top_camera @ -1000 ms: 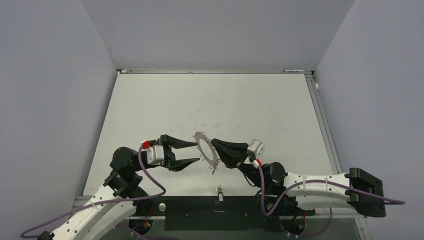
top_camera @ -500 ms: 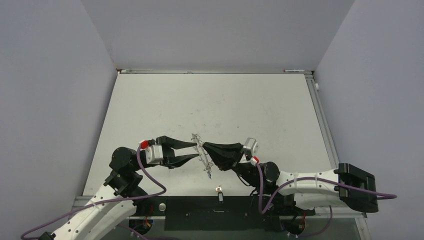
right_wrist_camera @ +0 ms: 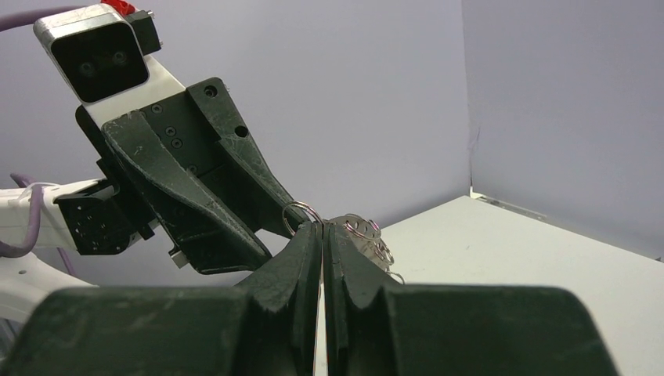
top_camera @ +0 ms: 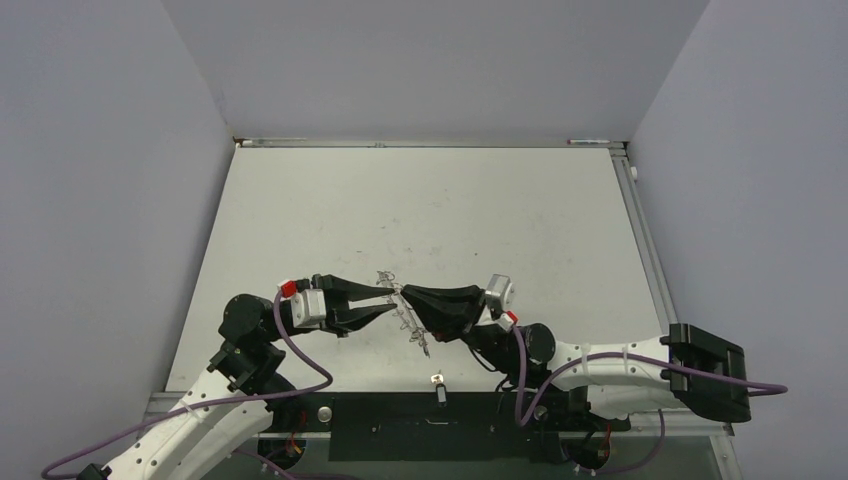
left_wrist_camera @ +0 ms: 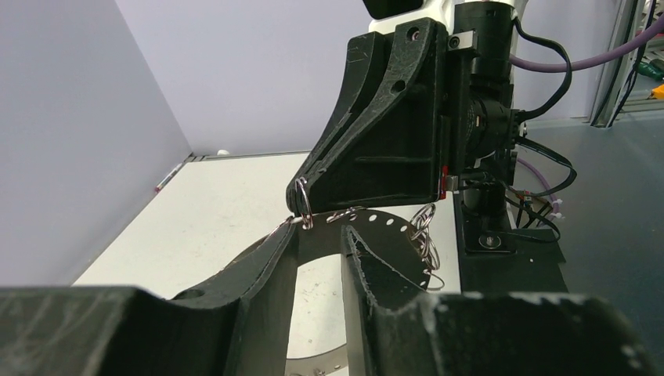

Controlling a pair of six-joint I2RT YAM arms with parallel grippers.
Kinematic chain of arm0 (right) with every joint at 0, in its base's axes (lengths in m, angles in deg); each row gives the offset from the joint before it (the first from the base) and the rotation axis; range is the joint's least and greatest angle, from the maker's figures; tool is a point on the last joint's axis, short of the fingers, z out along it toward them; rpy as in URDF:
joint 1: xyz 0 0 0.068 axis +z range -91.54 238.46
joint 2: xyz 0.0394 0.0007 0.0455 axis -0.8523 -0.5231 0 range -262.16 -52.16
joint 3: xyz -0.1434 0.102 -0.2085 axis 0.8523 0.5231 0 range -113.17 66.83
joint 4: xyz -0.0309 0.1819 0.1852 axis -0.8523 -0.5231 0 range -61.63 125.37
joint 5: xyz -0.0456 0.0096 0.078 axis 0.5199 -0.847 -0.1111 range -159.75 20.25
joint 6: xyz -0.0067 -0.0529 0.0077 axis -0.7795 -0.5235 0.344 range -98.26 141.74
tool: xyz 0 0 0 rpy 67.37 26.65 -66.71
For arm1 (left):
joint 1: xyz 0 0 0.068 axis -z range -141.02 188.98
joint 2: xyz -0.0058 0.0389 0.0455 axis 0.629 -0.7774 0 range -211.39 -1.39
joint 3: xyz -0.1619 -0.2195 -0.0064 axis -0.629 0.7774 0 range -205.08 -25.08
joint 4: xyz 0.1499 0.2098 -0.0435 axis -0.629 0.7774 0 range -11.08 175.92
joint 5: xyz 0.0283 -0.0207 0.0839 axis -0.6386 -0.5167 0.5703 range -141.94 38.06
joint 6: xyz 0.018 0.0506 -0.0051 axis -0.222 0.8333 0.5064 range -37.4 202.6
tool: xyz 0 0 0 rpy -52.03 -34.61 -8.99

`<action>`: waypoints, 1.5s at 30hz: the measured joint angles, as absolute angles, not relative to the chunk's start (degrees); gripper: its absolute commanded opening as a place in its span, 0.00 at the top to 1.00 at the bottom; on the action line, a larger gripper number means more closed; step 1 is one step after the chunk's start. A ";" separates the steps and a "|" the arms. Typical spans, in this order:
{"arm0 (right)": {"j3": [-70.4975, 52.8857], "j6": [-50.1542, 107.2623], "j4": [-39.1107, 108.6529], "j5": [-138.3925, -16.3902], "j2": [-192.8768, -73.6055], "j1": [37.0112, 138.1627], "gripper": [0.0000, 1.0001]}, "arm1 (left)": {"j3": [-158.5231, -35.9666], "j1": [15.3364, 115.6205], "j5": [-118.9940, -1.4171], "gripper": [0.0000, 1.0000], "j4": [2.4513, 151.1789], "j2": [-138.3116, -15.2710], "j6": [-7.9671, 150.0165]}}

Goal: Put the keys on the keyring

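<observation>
The keyring (top_camera: pixel 410 322) hangs edge-on above the table's near middle, its wire loops trailing down. My right gripper (top_camera: pixel 406 295) is shut on its rim; in the right wrist view the fingers (right_wrist_camera: pixel 309 258) pinch the flat grey plate (right_wrist_camera: pixel 356 227). My left gripper (top_camera: pixel 388 299) faces it from the left. In the left wrist view its jaws (left_wrist_camera: pixel 319 231) stand a little apart, either side of the holed ring (left_wrist_camera: pixel 384 227), with bare table showing between them. The key (top_camera: pixel 438 384), tiny and silver with a black head, lies alone at the table's near edge.
The white table (top_camera: pixel 450 200) is walled in lilac on three sides. A black mounting strip (top_camera: pixel 400 425) runs along the near edge between the arm bases. Purple cables loop off both arms. A thin pen (top_camera: pixel 590 141) lies at the far right edge.
The right gripper has carried the keyring left and turned it from aslant to edge-on. The left gripper's jaws have narrowed around the ring's rim. The key has not moved.
</observation>
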State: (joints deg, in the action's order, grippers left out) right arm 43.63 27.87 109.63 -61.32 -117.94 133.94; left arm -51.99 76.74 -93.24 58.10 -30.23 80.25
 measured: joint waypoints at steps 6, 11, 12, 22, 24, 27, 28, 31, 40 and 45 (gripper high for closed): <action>43.63 28.26 110.11 -61.43 -118.77 134.31 0.95 | -51.99 76.74 -92.94 0.81 58.12 -30.18 80.28; 43.58 28.29 110.30 -61.46 -119.21 134.42 0.95 | -51.99 76.71 -92.61 0.84 58.14 -30.16 80.30; 43.58 28.31 110.32 -61.46 -119.23 134.49 0.95 | -51.99 76.71 -92.54 0.84 58.14 -30.16 80.30; 43.56 28.68 111.33 -61.43 -119.58 134.69 0.95 | -51.99 76.74 -91.80 1.00 58.14 -30.16 80.28; 43.56 28.72 111.64 -61.43 -119.73 134.69 0.95 | -51.99 76.74 -91.80 1.00 58.14 -30.16 80.32; 43.56 28.72 112.36 -61.15 -120.41 134.69 0.95 | -52.01 76.74 -91.60 1.00 58.58 -30.16 80.34; 43.56 28.72 112.42 -61.04 -120.52 134.69 0.95 | -52.04 76.71 -91.43 1.00 58.84 -30.16 80.39; 43.56 28.77 112.47 -60.73 -120.69 134.69 0.93 | -52.36 76.69 -91.14 1.00 60.02 -30.16 80.91; 43.56 28.88 104.23 -58.61 -116.12 135.43 0.65 | -53.41 76.67 -87.93 1.00 67.13 -30.23 85.65; 42.53 26.54 96.95 -55.88 -108.30 135.43 0.54 | -53.68 76.45 -84.19 1.00 70.60 -30.51 87.01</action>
